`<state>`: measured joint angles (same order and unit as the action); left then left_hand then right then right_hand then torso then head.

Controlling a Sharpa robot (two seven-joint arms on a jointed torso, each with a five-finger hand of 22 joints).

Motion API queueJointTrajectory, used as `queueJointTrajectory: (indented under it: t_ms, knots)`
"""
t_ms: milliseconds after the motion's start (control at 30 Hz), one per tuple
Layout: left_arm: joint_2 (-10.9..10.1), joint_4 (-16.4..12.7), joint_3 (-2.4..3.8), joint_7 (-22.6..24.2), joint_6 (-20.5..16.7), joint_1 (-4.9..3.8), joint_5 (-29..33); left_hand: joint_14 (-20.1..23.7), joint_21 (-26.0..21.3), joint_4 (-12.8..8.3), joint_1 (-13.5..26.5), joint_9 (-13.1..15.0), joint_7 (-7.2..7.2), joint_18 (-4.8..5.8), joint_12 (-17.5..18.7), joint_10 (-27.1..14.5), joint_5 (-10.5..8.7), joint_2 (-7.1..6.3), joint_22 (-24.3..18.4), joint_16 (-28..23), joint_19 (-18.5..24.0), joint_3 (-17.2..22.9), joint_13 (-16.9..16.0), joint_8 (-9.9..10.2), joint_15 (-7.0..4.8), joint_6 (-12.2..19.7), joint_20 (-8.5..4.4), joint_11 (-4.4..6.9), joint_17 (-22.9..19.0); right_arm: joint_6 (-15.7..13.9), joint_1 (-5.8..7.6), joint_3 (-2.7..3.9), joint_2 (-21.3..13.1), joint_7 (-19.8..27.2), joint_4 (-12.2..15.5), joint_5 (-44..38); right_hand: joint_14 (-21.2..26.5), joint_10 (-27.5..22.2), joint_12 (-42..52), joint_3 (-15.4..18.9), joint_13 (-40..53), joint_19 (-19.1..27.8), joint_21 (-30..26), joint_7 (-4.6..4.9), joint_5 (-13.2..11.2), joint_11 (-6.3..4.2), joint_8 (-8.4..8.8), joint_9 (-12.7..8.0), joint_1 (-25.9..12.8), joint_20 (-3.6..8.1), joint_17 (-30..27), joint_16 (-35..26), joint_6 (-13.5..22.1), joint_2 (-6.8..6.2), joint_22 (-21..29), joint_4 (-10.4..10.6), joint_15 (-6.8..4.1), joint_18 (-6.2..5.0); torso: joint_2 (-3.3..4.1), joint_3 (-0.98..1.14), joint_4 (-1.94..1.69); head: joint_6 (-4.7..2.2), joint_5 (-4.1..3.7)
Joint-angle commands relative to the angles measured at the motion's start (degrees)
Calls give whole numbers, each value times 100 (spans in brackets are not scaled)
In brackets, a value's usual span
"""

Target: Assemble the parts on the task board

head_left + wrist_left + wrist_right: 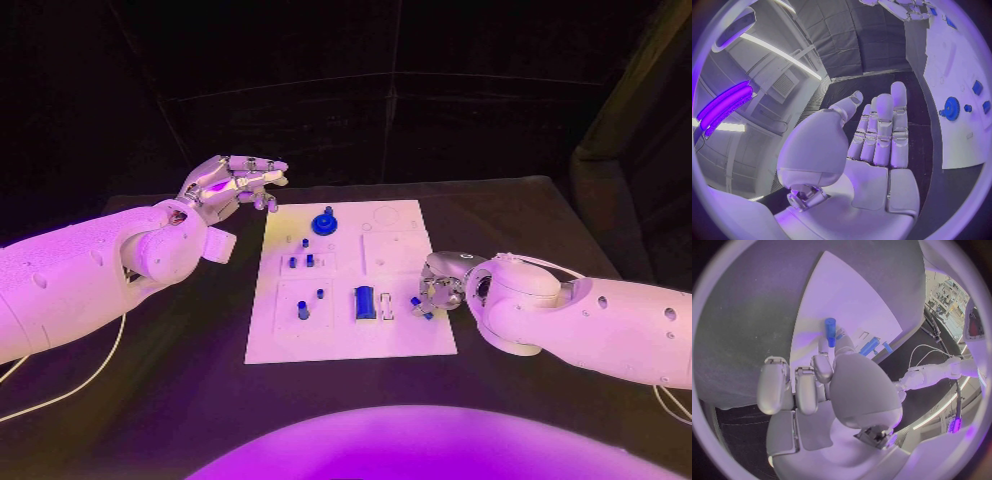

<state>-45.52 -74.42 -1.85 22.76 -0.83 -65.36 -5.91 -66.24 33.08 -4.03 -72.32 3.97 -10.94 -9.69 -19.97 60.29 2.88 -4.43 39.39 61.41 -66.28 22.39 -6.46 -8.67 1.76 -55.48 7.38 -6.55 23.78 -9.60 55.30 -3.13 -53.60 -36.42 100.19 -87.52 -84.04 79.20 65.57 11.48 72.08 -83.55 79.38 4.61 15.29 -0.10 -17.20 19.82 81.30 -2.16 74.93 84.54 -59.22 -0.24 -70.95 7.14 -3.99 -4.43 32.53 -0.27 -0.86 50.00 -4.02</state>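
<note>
1. One white task board (346,335) lies in the middle of the black counter (173,400), between the two arms.
2. One round blue gear-like part (326,224) sits near the board's far edge.
3. Four small blue pegs (300,262) cluster on the board's left middle, though they are tiny and the count is uncertain.
4. One larger blue block (365,302) stands toward the board's near right, and two more small blue pieces stand to its left.
5. The left robot hand (231,185) hovers off the board's far left corner, fingers loosely apart, holding nothing.
6. The right robot hand (437,285) is at the board's right edge, pinching one blue cylindrical part (830,331) at its fingertips.
</note>
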Motion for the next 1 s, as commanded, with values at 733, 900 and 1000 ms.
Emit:
queueJointTrajectory:
  t_ms: [733, 900, 1000]
  knots:
    - [-15, -19, 4, -18, 87, -8, 25, 41, -40, -1, -32, -9, -8, -76, -45, -77, 22, 41, -20, 37, -29, -38, -5, -39, 4, 43, 10, -1, -23, -970, -39, -18, -144, 166, 259, 905, -392, 0, -85, -831, -22, -1, 38, -23, 1646, -26, 439, -101, -121, 45, 455, -8, -142, -69, -70, 150, -37, 63, -5, 1, 1, 0, 23]
    - [-14, -21, 4, -18, 84, -8, 25, 41, -40, -1, -32, -9, -8, -76, -45, -77, 22, 41, -20, 37, -29, -38, -5, -39, 4, 43, 10, -1, -23, -1391, -36, -16, -190, 288, 403, 1203, -396, 17, -69, -951, -7, -5, 42, -28, 1719, -30, 467, -97, -189, 48, 472, -1, -167, -146, -77, 215, -39, 64, -1, -3, 2, 0, 42]
    - [-14, -23, 4, -19, 83, -8, 25, 41, -40, -1, -32, -9, -8, -76, -45, -77, 22, 41, -20, 37, -29, -38, -5, -39, 4, 43, 10, -1, -23, -1584, -35, -16, -199, 347, 474, 1357, -396, 25, -58, -980, 2, -4, 40, -29, 1727, -30, 473, -95, -210, 49, 475, 0, -175, -170, -72, 233, -39, 63, -1, -3, 4, 0, 54]
